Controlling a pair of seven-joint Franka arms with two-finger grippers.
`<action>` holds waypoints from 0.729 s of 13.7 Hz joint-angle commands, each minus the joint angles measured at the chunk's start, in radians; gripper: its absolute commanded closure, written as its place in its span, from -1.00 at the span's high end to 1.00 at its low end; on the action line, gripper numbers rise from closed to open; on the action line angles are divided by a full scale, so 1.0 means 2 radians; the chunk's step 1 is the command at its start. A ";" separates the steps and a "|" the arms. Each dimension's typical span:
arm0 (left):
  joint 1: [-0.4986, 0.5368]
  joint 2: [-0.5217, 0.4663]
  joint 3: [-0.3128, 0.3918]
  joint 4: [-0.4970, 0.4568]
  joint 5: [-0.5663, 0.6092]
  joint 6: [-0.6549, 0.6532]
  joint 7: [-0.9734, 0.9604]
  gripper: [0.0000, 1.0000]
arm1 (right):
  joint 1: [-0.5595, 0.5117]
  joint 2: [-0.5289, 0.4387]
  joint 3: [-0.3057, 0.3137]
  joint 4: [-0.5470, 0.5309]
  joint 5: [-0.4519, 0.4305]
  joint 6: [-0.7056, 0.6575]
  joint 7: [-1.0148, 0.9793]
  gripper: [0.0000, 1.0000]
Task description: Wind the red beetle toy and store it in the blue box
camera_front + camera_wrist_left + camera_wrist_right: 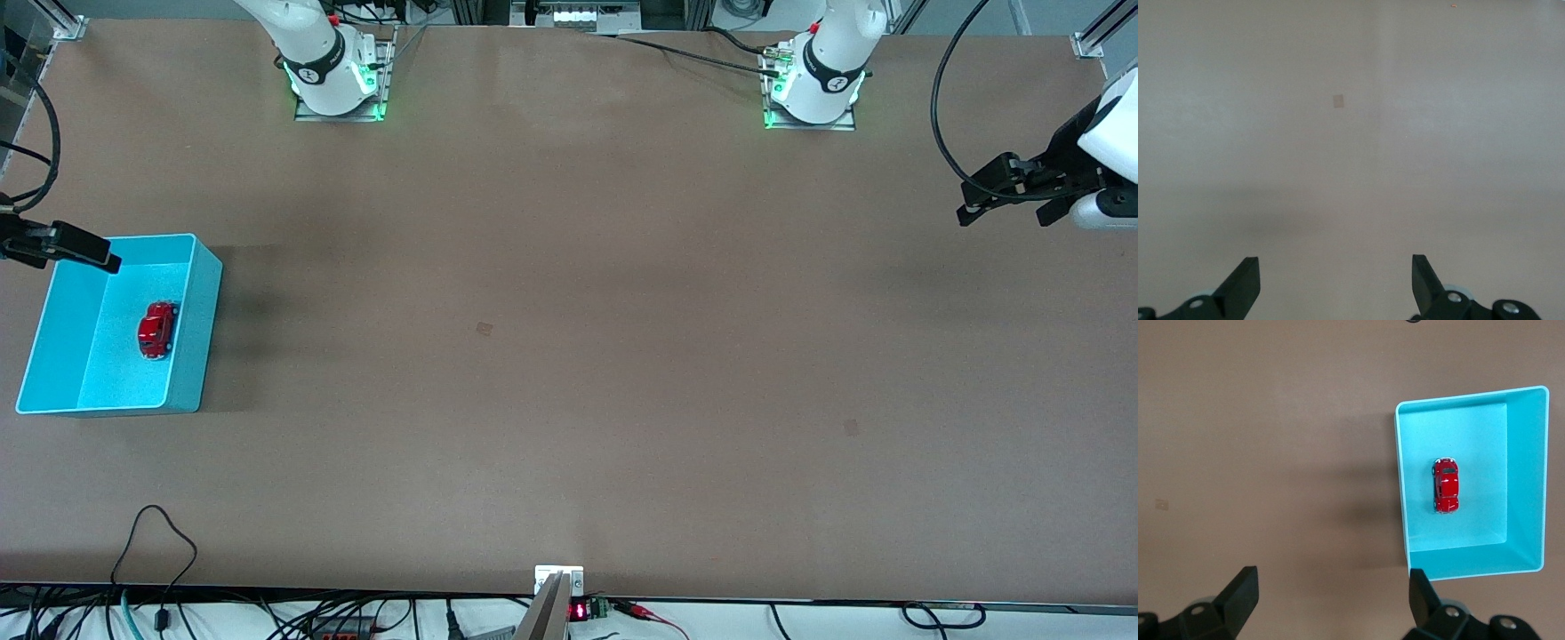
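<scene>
While red beetle toy (157,330) lies in blue box (206,329) | left hand (1005,191) released | right hand (1331,597) released

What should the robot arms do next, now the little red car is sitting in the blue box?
Probably just pull back and rest. The red beetle toy already lies inside the blue box, held by nothing. The right gripper hangs open above the box's edge, and the left gripper waits open over bare table.

Table (569,356) was plain brown and matte, with a couple of small darker patches (484,329) on it. Black cables (151,551) trailed along the edge nearest the front camera, next to a little red display (579,612). Metal framing (62,18) sat at the corners.
</scene>
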State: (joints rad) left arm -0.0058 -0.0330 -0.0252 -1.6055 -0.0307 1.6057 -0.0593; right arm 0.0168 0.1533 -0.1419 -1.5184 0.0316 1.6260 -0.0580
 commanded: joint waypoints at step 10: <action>-0.003 0.007 0.003 0.016 0.004 -0.010 -0.005 1.00 | 0.006 -0.110 -0.004 -0.129 -0.017 0.046 0.000 1.00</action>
State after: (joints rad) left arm -0.0057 -0.0329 -0.0252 -1.6053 -0.0307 1.6057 -0.0593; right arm 0.0185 -0.0397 -0.1487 -1.7464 0.0117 1.7101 -0.0580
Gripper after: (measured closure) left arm 0.000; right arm 0.000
